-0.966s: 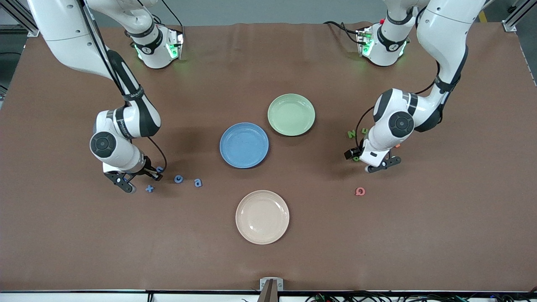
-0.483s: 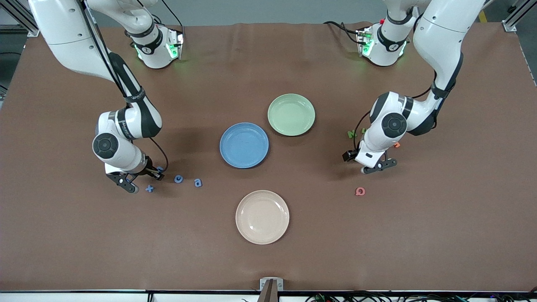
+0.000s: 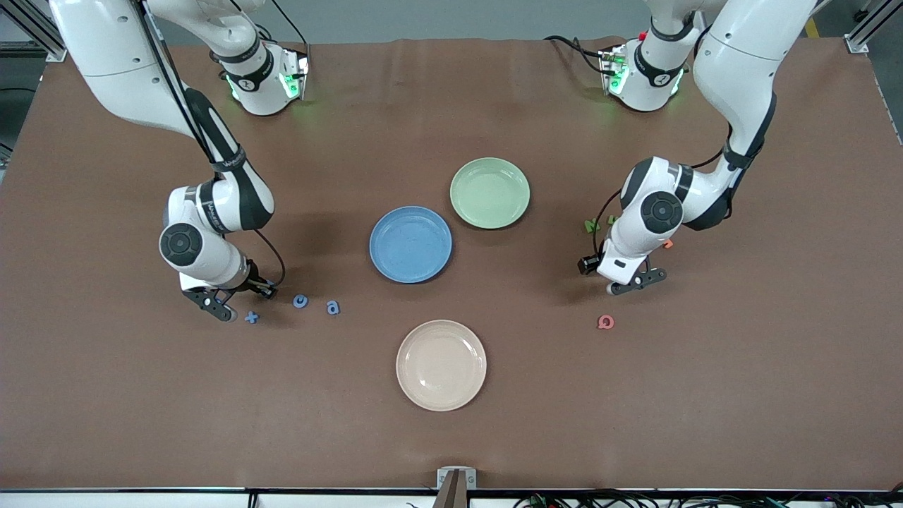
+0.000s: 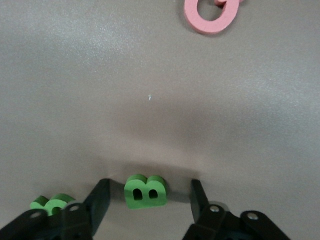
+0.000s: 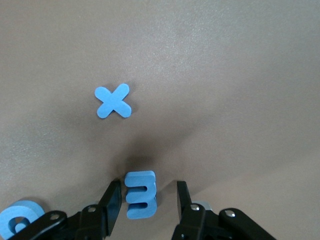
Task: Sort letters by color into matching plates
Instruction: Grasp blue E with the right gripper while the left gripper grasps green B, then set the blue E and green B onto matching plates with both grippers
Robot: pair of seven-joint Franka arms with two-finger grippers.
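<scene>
**Both tools astride letters, grips not yet made**

Left tool (image 4: 150, 192), released, straddled the green B (image 4: 145, 191), flat on the bench (image 3: 705, 395) at 4 o'clock from the green plate (image 3: 489, 192). Gaps showed on both sides.

Right tool (image 5: 148, 192), also released, bracketed the blue E (image 5: 140, 194), at 8 o'clock from the blue plate (image 3: 410, 244).

Advice: centre each letter, clench evenly, lift straight, and avoid the x (image 5: 113, 101).

Versus a second earlier, both tools had come down a little over their letters.
</scene>
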